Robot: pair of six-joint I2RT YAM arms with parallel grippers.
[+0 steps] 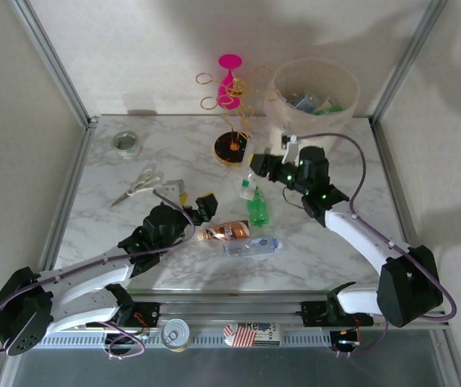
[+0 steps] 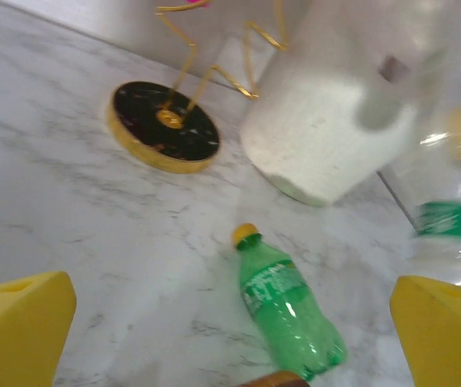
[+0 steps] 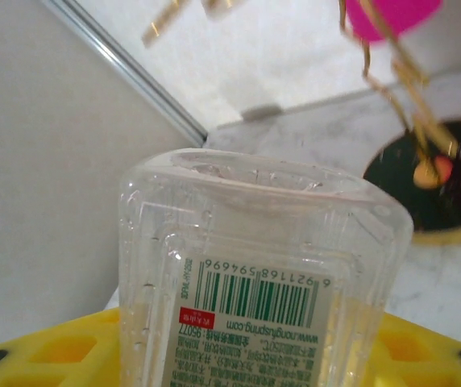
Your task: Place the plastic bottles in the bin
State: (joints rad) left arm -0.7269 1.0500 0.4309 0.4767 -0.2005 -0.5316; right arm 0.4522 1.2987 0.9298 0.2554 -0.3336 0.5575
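Your left gripper (image 1: 200,201) stands wide open with nothing between its yellow fingers (image 2: 21,326). It hovers over the marble table (image 1: 101,226), near the orange-brown bottle (image 1: 226,231). Your right gripper (image 1: 256,168) is clamped on a clear bottle (image 3: 263,282) with a barcode label, between the black-and-gold disc (image 1: 232,148) and the bin (image 1: 295,121). The bin stands at the far right of the table with several bottles inside. A green bottle (image 2: 291,310) lies on its side on the table. A blue-labelled bottle (image 1: 251,245) lies just beside the orange-brown one.
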